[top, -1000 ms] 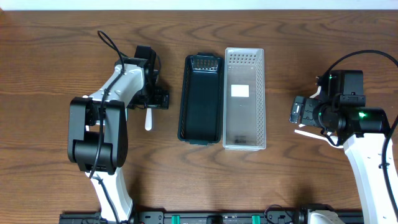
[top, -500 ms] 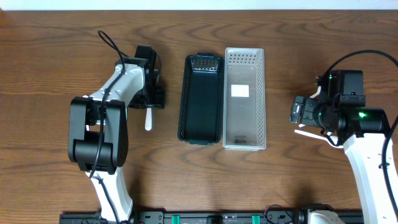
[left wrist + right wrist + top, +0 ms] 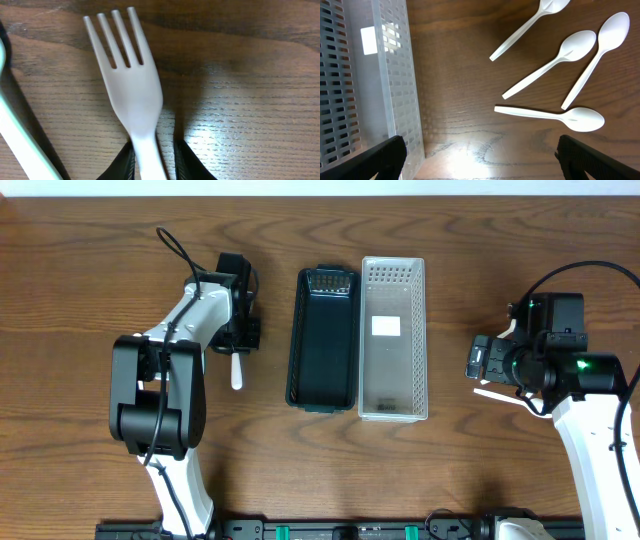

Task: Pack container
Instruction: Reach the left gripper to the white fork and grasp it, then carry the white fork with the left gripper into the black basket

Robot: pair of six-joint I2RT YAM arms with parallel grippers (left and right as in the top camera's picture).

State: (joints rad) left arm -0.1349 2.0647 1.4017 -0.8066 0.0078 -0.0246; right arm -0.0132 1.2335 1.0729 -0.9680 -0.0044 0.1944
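One fork matters: the left end effector is closing on its handle, long axis running near-to-far on the counter, parallel to the dark container just right of it. Right end effector gapes wide, empty.

Left gripper closing, right gripper wide

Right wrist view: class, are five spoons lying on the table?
No, only four white spoons lie on the wooden table, to the right of the clear basket.
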